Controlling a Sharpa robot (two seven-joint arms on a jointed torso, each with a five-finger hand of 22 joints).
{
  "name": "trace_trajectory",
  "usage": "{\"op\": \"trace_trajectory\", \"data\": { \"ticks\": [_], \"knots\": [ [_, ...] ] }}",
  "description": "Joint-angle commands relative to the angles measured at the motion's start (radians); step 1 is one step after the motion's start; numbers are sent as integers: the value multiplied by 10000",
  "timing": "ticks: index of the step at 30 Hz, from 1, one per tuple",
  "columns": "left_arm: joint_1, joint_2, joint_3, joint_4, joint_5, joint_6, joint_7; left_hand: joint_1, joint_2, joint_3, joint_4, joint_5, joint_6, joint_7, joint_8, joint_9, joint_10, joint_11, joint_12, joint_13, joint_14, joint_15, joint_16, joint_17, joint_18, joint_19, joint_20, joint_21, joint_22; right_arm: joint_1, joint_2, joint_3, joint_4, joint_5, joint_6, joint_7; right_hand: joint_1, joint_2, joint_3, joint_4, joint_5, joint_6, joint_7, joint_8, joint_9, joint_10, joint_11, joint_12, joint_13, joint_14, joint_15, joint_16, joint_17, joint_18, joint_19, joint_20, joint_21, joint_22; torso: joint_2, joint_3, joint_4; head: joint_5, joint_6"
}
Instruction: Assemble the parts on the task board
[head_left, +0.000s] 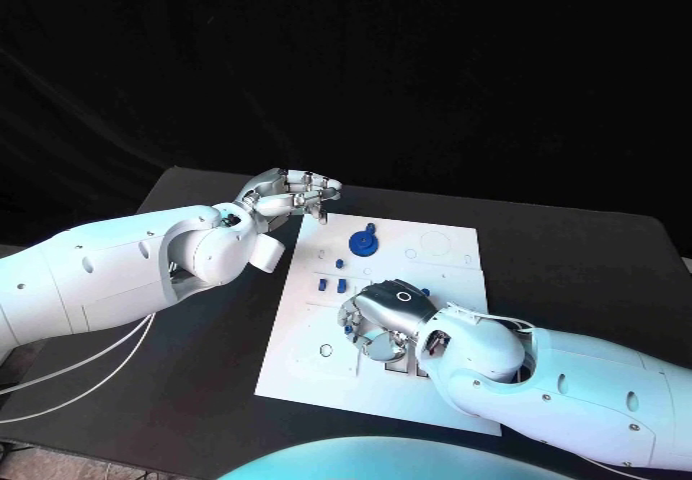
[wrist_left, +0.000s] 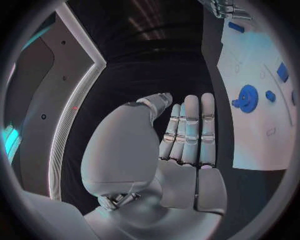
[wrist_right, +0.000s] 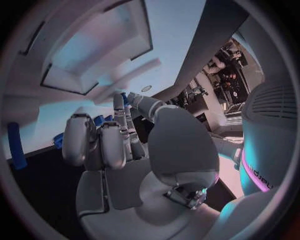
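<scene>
Leftmost, the left hand (head_left: 293, 192) hovers beyond the far left corner of the task board (head_left: 447, 262), fingers straight, close side by side and holding nothing. On the board's far half sits a round blue gear part (head_left: 364, 242), with small blue parts (head_left: 333, 285) just nearer the robot. Further right, the right hand (head_left: 387, 312) rests over the board's middle, fingers curled downward; whether it grips anything cannot be told.
</scene>
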Motion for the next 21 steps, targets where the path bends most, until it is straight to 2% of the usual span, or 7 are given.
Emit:
{"op": "trace_trajectory", "data": {
  "ticks": [1,6,9,12,17,21],
  "knots": [
    [8,7,7,31,49,153,31,63,50,-40,-48,20,-81,28,-55,-7,-99,-18,-36,-15,-21,66,-64,-16,131,16,47,-67,-17,-52,-27,-49,-33,23,22,-199,37,-113,-22,26,45,-116,-45,-73,-26,-66,-32,-16,-28,306,55,-6,-7,-2,-56,31,-17,268,-2,7,-1,-28,31],
    [8,4,7,27,49,160,29,71,56,-37,-53,21,-86,30,-56,-7,-109,-16,-36,-17,-22,67,-64,-16,131,17,48,-67,-18,-51,-225,-48,121,22,-503,-236,64,-106,-10,26,57,-153,-49,-97,-33,-61,-42,-2,-22,303,44,-11,-23,-5,-43,25,-2,283,-5,4,-2,-54,62],
    [7,4,7,20,49,170,28,71,56,-37,-53,21,-86,30,-56,-7,-109,-16,-36,-17,-22,67,-64,-16,131,17,48,-67,-18,-30,-503,-26,370,54,-824,-207,79,-97,-4,29,72,-129,-44,-87,-28,-62,-40,4,-18,303,42,-9,-21,-4,-42,22,-6,282,-12,5,-6,-70,82],
    [7,-3,7,15,49,182,24,80,61,-35,-59,21,-90,31,-55,-7,-119,-14,-35,-18,-24,68,-64,-16,132,18,49,-67,-18,70,-897,32,699,137,-1004,-196,12,-212,-83,91,68,-74,-17,-74,-15,-233,9,-47,-38,285,71,-35,-85,16,-97,32,-105,213,-15,4,-2,-106,119],
    [7,-16,7,5,48,194,21,80,61,-35,-59,21,-90,31,-55,-7,-119,-14,-35,-18,-24,68,-64,-16,132,18,49,-67,-18,468,-1673,118,1107,734,-831,-162,-80,-358,-214,184,52,-45,4,-80,-9,-430,52,-90,-68,265,107,-66,-164,44,-175,59,-240,119,-24,-3,-15,-201,186],
    [6,-19,6,-3,48,207,20,80,61,-35,-59,21,-90,31,-55,-7,-119,-14,-35,-18,-24,68,-64,-16,132,18,49,-67,-18,943,-2350,168,1240,1694,-334,28,-64,-507,-438,261,135,-78,82,-136,-20,-896,145,-180,-171,218,187,-140,-343,137,-428,123,-652,-181,-32,-9,-20,-335,263]
  ]
}}
